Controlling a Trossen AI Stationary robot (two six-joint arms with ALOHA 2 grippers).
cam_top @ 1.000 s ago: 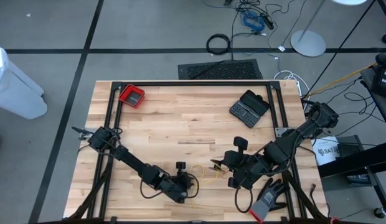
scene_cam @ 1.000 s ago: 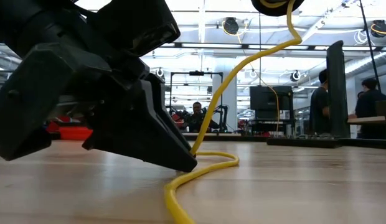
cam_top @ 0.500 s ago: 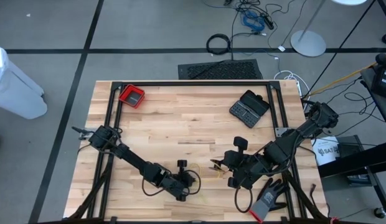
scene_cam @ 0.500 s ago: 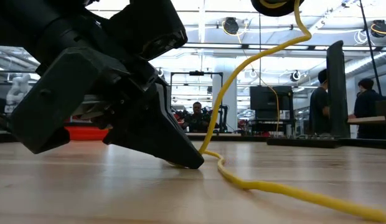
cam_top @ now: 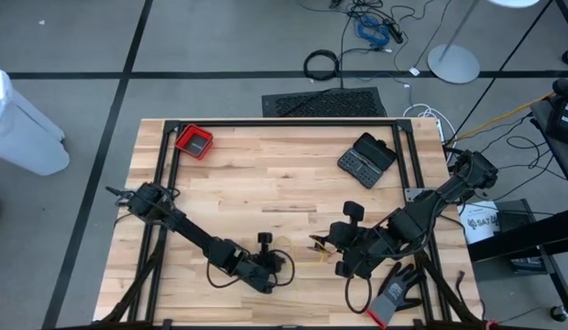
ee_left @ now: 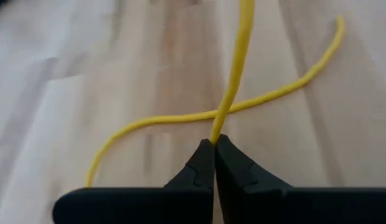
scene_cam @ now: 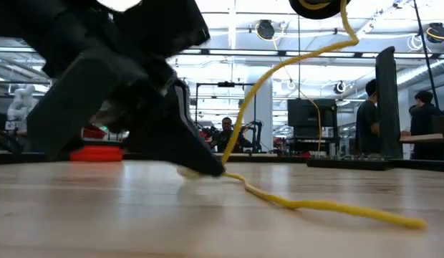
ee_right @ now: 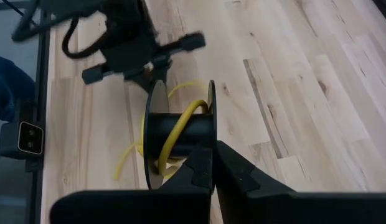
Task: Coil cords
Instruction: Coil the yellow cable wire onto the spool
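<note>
Left pincer [ee_left: 214, 142] clenched on the yellow cord [ee_left: 233, 81] low on the bench [cam_top: 266, 174], well below the black spool [ee_right: 177, 134] the right pincer [ee_right: 213, 151] grips, and a sharp tug could slip that thin cord free.

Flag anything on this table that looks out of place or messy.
The yellow cord is uncoiled: it crosses over itself on the wooden table in a loose tangle. One stretch is wound on the black spool at the right gripper, another is pinched by the shut left gripper. Nothing looks damaged or spilled.
</note>
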